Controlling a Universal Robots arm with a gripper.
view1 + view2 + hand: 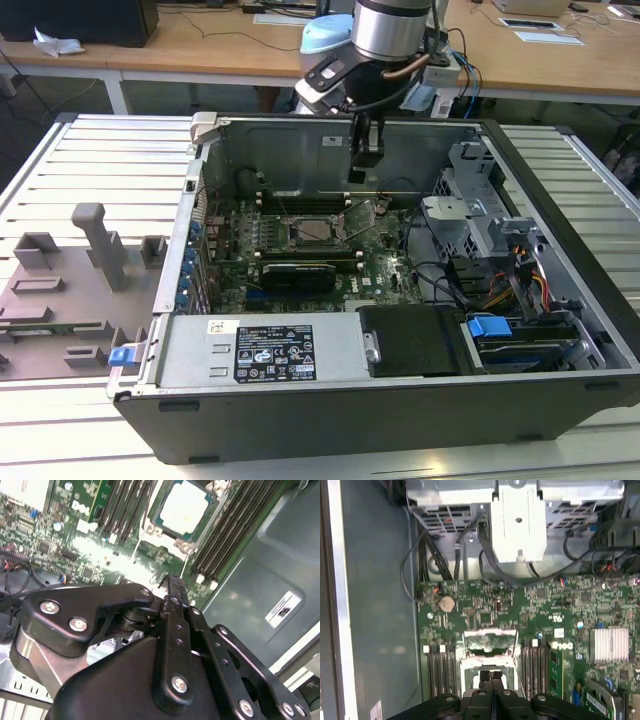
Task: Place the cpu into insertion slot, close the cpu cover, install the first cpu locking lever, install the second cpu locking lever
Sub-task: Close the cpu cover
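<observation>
Done: the cpu (182,507) lay pale side up in the insertion slot (297,233), at the far middle of the green board (470,605).
Left: the cpu cover (488,635) looked tipped up off the cpu — not closed, by my reading. The levers were too thin to judge.
Arm: it pointed straight down inside the case (300,140), above the slot and slightly to the exterior view's right.
Claw: the gripper (358,172) had its fingers pressed together — nothing between them.
</observation>
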